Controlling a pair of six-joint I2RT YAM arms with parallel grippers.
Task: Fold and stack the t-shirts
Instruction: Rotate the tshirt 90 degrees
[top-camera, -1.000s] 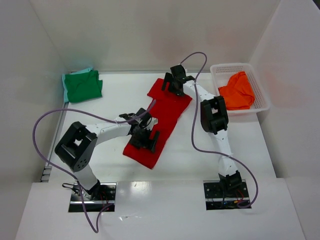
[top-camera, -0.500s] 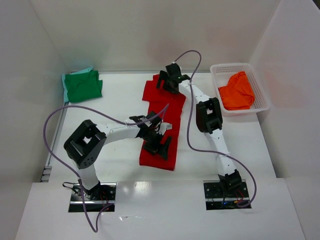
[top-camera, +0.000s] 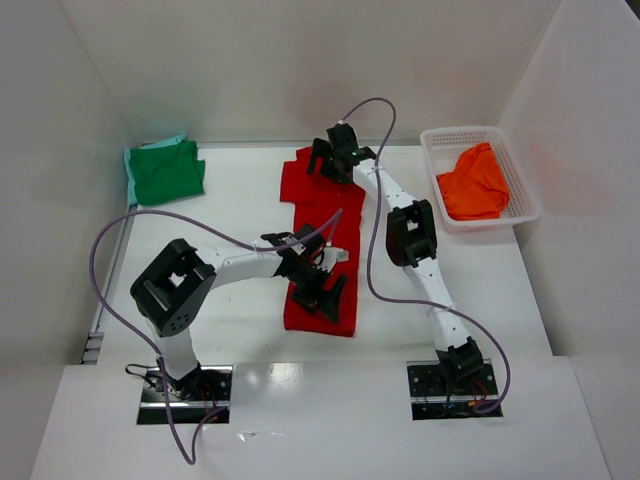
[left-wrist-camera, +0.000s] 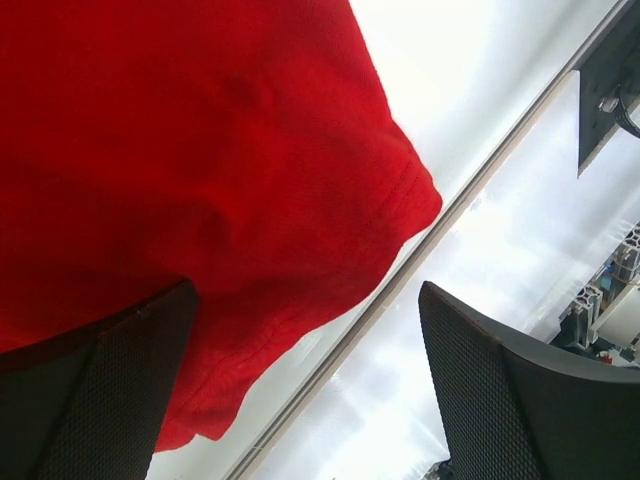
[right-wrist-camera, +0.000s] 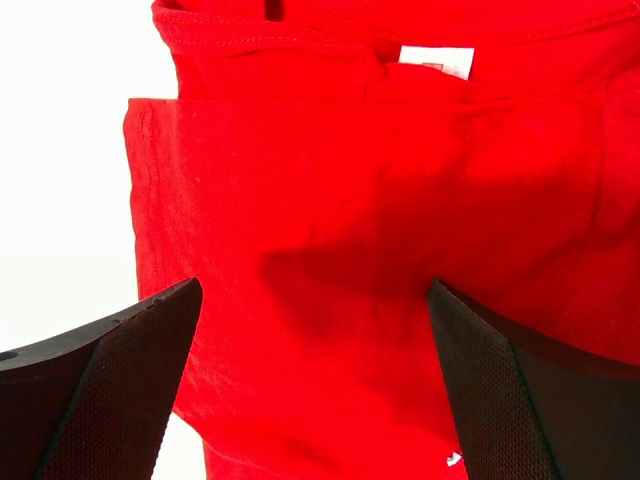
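The red shirt (top-camera: 320, 215) lies mid-table (top-camera: 230, 210) as a narrow folded strip. Its long axis runs almost straight from 12 to 6 o'clock. A white tag (right-wrist-camera: 435, 60) shows at the far end, so the collar likely points to 12 and the hem to 6.

The left gripper (top-camera: 320, 292) hangs over the hem end and the right gripper (top-camera: 333, 163) over the collar end. Both have their jaws spread and hold nothing.

The step in hand looks like the crosswise fold. To do it well:
- The left jaws should come down on the hem edge and pinch every layer, not the top one only.
- They should then carry the hem along the strip's own axis toward 12, so the edges meet square.
- The right gripper would do best pinning the collar end, so the strip does not slide or twist.

The green shirt (top-camera: 165, 172) sits folded at 10 o'clock. The orange shirt (top-camera: 473, 185) is bunched in the basket (top-camera: 432, 140) at 2 o'clock.
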